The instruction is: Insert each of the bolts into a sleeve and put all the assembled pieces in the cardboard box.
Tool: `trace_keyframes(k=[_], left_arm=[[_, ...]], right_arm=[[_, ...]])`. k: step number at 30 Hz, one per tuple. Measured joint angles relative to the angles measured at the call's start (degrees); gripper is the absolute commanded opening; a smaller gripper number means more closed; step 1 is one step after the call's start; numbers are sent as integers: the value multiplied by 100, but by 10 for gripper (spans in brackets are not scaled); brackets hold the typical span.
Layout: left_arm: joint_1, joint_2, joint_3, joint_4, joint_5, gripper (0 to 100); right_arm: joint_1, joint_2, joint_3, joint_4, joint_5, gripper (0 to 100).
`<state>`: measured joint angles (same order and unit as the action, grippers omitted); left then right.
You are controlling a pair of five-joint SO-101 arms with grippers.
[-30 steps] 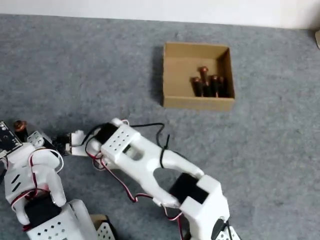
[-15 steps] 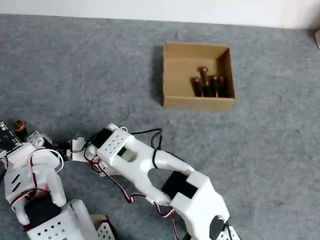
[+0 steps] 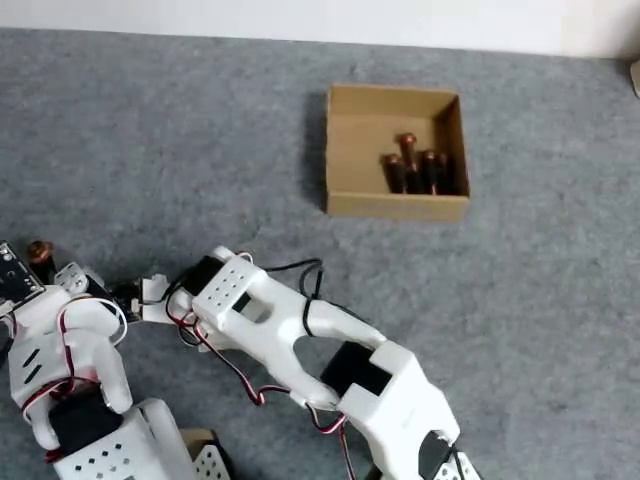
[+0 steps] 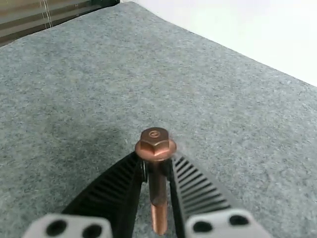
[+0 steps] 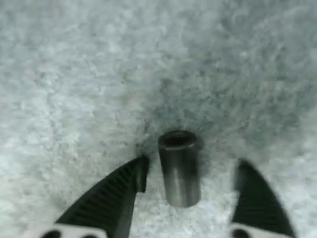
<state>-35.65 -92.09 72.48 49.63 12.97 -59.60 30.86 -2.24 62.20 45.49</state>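
A copper bolt (image 4: pixel 156 148) is sitting clamped between the left fingers (image 4: pixel 126 186) at the surface's (image 3: pixel 150 130) 9 o'clock edge. A dark sleeve (image 5: pixel 180 166) is resting between the right fingers (image 5: pixel 121 188), which are spread apart. The cardboard box (image 3: pixel 345 150), toward 1 o'clock, is holding assembled pieces (image 3: pixel 415 168).

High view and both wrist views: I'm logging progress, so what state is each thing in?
left gripper: shut on the bolt.
bolt: held, shank bare.
right gripper: open, jaws flanking the sleeve.
sleeve: empty, ungripped.
cardboard box: open, holding assembled pieces.
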Motion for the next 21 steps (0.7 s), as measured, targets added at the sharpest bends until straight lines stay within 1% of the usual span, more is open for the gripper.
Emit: trace_keyframes(k=[1,6,10,14,18,21], left_arm=[[0,0,0,0,0,6],[-18,0,0,0,0,6],[-202,0,0,0,0,6],[-211,0,0,0,0,6],[-211,0,0,0,0,6],[-211,0,0,0,0,6]], right_arm=[[0,9,-53,-9,0,2],[9,26,-88,-211,-18,5],[18,26,-88,-220,-18,5],[53,35,-105,-220,-18,5],[132,0,-431,62,-70,5],[185,-149,-703,431,-396,5]])
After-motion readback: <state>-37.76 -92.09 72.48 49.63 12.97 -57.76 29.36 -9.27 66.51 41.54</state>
